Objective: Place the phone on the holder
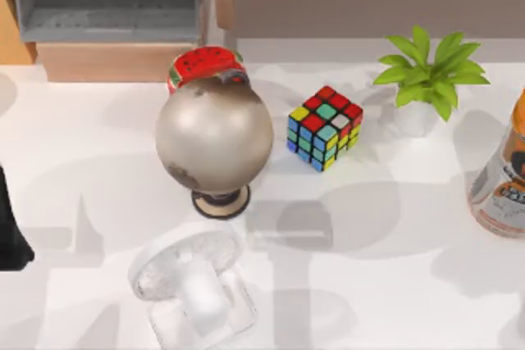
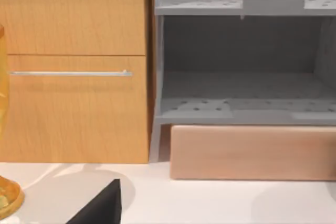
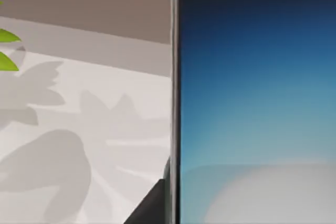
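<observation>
The phone (image 3: 252, 103) stands very close in the right wrist view, its blue screen paling to white lower down and its pale silver rim running along one edge. My right gripper is shut on it, and a dark finger (image 3: 152, 205) rests against that rim. The holder (image 1: 193, 284), a glossy white see-through stand with a round disc on a squarish base, sits at the table's front, left of the middle, with nothing on it. My left gripper (image 1: 8, 231) is parked at the table's left edge, well away from the holder.
A grey globe (image 1: 215, 133) on a round foot stands just behind the holder, with a watermelon-patterned object (image 1: 203, 63) behind it. A puzzle cube (image 1: 325, 127), a potted plant (image 1: 428, 75) and an orange-capped bottle (image 1: 502, 178) stand to the right. Cabinets and a grey shelf (image 2: 241, 77) line the back.
</observation>
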